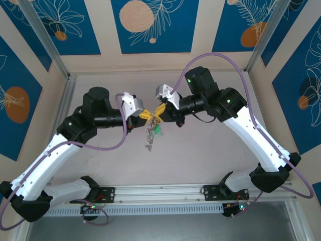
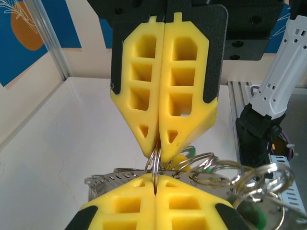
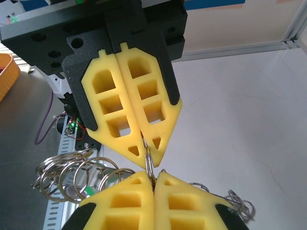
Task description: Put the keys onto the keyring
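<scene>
Both grippers meet tip to tip above the middle of the table. My left gripper (image 1: 145, 115) (image 2: 155, 179) is shut on a thin metal ring of the keyring (image 2: 156, 164), seen edge-on. From the opposite side my right gripper (image 1: 160, 109) (image 3: 153, 176) is shut on the same ring (image 3: 149, 164). A bunch of linked rings (image 3: 72, 172) and small keys (image 1: 152, 134) hangs below the tips. One green key head (image 1: 157, 130) (image 2: 250, 214) shows among them. The other keys are hard to tell apart in the tangle.
The pale tabletop (image 1: 200, 150) lies beneath the hanging bunch. An aluminium rail (image 1: 160, 193) with both arm bases runs along the near edge. Frame posts (image 1: 47, 40) and patterned walls close in the back and sides. The right arm (image 2: 283, 72) stands close beside the left gripper.
</scene>
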Tool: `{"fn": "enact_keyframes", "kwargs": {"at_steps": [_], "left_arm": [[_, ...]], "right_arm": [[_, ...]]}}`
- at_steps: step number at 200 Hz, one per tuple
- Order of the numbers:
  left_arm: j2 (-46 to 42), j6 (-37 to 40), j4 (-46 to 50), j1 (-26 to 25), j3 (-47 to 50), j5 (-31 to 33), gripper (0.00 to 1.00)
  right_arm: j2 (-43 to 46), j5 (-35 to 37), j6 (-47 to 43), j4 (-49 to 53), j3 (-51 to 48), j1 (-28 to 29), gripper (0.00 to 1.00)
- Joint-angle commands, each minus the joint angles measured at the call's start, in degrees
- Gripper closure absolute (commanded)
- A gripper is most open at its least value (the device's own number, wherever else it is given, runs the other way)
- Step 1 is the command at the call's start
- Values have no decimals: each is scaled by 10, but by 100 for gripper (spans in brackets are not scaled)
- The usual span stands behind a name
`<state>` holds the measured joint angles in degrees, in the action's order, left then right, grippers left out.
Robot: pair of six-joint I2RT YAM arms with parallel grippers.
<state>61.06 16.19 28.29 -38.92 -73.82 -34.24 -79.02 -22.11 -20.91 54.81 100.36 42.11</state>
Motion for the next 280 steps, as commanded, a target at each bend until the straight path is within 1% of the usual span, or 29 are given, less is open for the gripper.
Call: {"fn": "enact_keyframes", "kwargs": {"at_steps": [1, 53, 82, 94, 144, 175, 190, 244, 280], "left_arm": [[-22, -20, -78, -4, 9, -14, 100], [-55, -78, -190, -3, 68, 6, 100], [-60, -99, -221, -3, 84, 5, 100], [-60, -101, -225, -2, 86, 6, 100], [-60, -108, -233, 1, 87, 6, 100], [-61, -115, -242, 2, 88, -6, 100], [-61, -117, -244, 2, 88, -16, 100], [-64, -113, -233, 3, 84, -51, 100], [-67, -106, -224, 4, 82, -63, 100]], "right_arm": [[12, -30, 18, -1, -12, -3, 100], [21, -59, 35, -21, -43, -7, 99], [46, -66, 40, -44, -73, -7, 88], [60, -65, 41, -58, -86, -8, 85], [100, -93, 55, -84, -111, -26, 83], [99, -96, 57, -83, -114, -31, 87], [97, -98, 58, -85, -113, -32, 87], [101, -99, 71, -105, -99, -41, 76], [92, -115, 80, -117, -83, -47, 77]]}}
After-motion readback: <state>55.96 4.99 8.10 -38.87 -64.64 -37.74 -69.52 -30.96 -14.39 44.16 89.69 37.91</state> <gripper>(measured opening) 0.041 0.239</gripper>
